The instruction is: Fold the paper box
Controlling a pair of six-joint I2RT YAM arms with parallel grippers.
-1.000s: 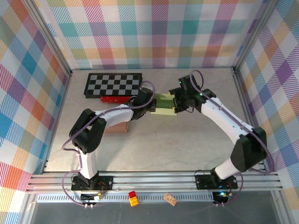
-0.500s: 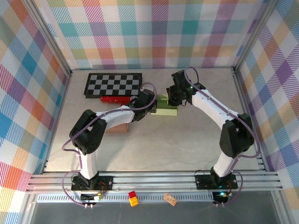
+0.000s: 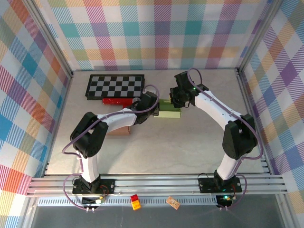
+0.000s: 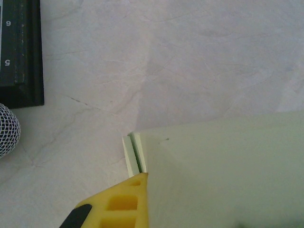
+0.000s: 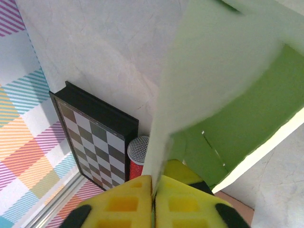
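Right wrist view: right jaws pinch shut on the paper box; left jaws clamp its wall.

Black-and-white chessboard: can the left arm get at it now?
Probably not yet: the left gripper is shut on the pale green paper box and must let go first; the black-and-white chessboard itself lies uncovered close by.

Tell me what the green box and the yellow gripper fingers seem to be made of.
The box looks like thin matte card or paper: creased flaps, thin cut edges. The fingers of the right gripper look like dull yellow plastic, moulded or printed, with square recesses.
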